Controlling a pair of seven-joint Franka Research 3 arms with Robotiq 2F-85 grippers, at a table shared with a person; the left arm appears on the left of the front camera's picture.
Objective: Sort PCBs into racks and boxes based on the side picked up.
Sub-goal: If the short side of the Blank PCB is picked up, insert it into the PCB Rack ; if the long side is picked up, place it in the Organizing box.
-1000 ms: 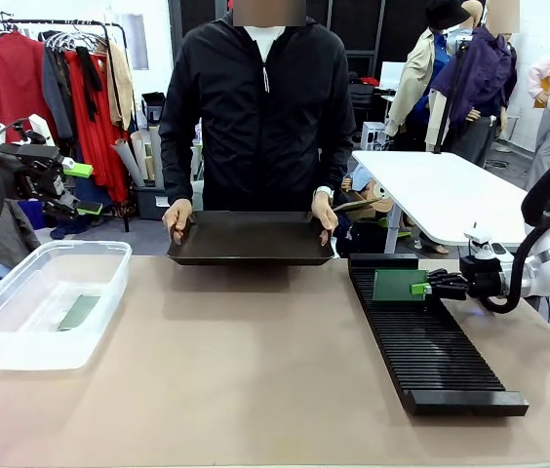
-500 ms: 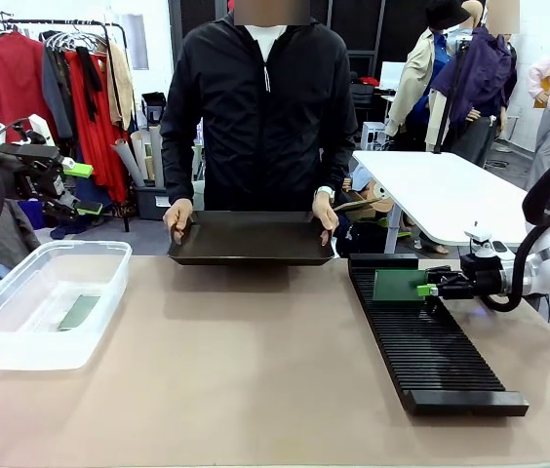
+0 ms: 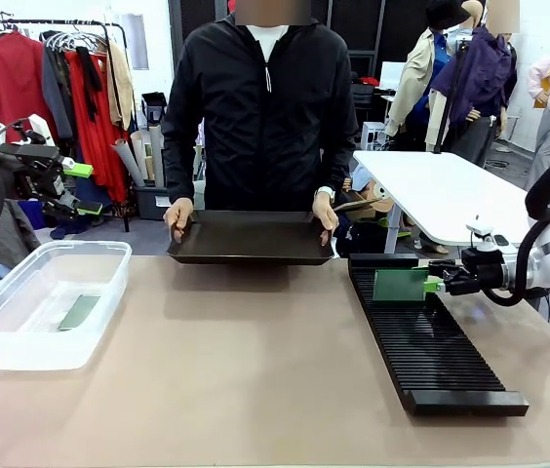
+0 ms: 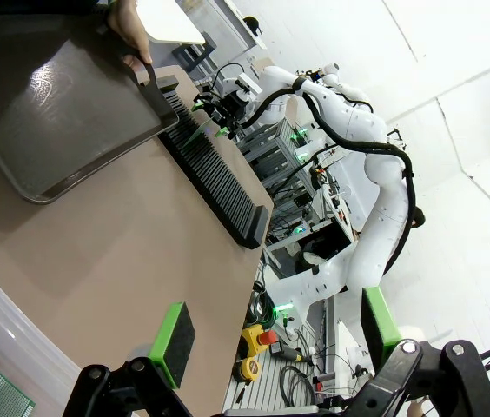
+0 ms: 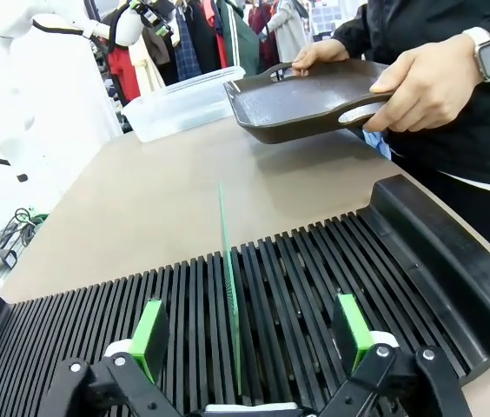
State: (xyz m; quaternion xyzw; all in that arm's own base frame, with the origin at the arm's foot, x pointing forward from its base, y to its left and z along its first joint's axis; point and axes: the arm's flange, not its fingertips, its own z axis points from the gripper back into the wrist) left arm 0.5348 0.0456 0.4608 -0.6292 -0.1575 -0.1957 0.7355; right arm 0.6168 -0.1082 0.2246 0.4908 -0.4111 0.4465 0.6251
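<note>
The right tool is finishing the step of putting a thin green circuit board into the long black slotted rack. The board is standing on its edge in a slot near the rack's far end. The tool's green pads are wide apart on each side of the board, not touching it. Next, I think, it needs to pull back from the rack without bumping the board.

The left tool is hanging spread apart, well away from the rack, above a clear plastic box with another green board lying flat inside.
</note>
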